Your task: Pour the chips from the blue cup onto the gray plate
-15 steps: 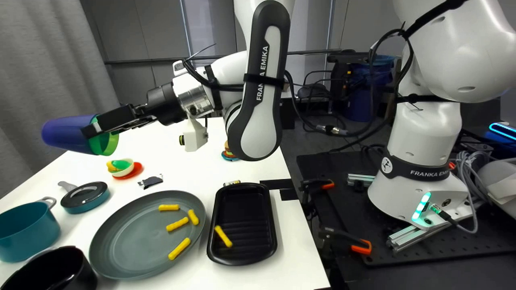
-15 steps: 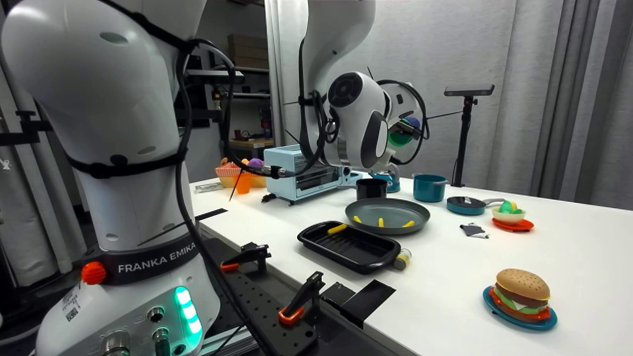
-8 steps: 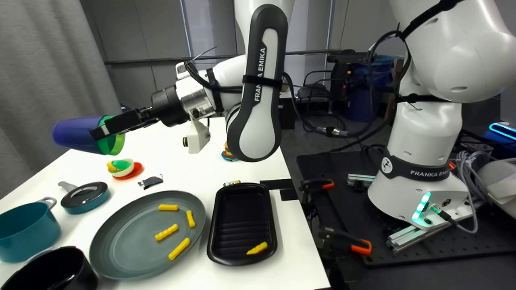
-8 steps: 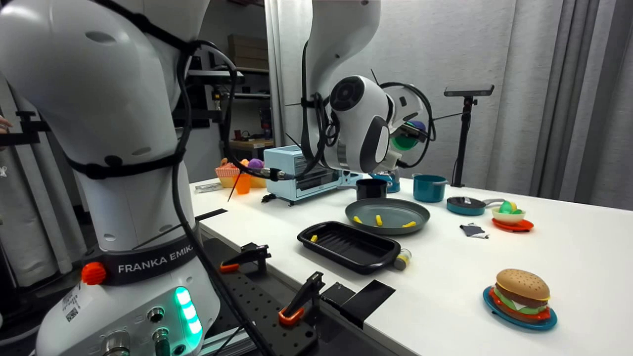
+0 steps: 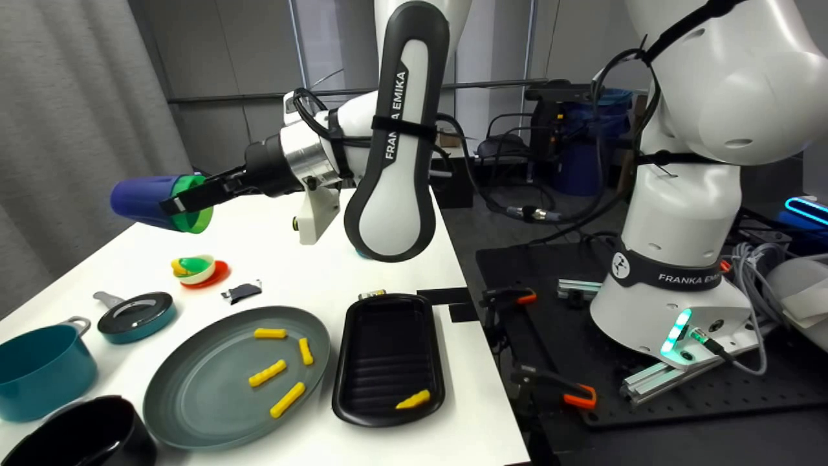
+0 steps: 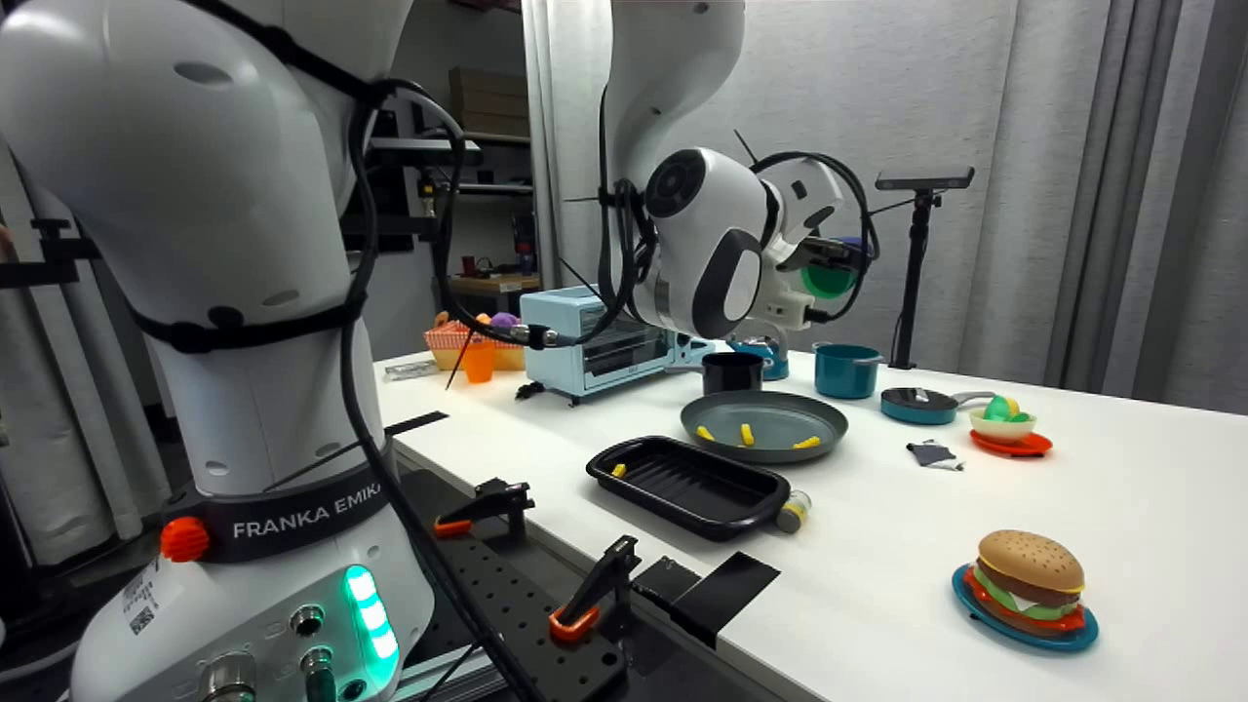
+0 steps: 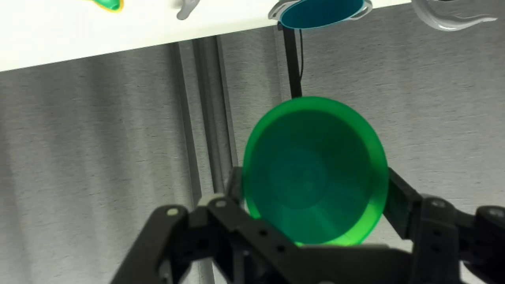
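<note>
Above the white table (image 5: 291, 268), before gray curtains (image 7: 98, 157), the gripper (image 5: 184, 194) clasps the cup (image 5: 149, 197).

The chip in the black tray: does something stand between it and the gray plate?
Yes: the raised wall of the black tray, around the chip, then the rim of the gray plate. Nothing else visible stands between.

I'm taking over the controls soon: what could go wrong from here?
One yellow stick-shaped chip sits in the black rectangular tray and might be left off the round gray plate. The pincer clamps the round blue-and-green plastic cup nearly sideways in midair; a slip could drop it.
</note>
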Motion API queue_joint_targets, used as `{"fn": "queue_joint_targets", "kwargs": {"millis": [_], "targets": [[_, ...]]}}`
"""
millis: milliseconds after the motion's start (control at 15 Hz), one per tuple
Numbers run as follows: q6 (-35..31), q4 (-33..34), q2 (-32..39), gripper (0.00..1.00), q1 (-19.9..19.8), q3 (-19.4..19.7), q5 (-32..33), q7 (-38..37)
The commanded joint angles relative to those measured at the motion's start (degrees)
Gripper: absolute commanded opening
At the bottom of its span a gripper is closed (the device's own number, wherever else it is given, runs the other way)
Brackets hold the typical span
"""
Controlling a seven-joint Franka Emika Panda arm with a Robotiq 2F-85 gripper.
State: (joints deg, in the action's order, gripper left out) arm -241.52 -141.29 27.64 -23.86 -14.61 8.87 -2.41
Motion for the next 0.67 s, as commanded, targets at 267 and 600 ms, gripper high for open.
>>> {"fn": "queue_joint_targets", "kwargs": {"millis": [267, 600], "targets": [[0.45, -2.63, -3.68, 0.57, 12.43, 11.46, -16.43, 8.32], [7.17, -4.91, -5.6, 0.57, 20.47, 17.87, -28.9, 13.53]]}}
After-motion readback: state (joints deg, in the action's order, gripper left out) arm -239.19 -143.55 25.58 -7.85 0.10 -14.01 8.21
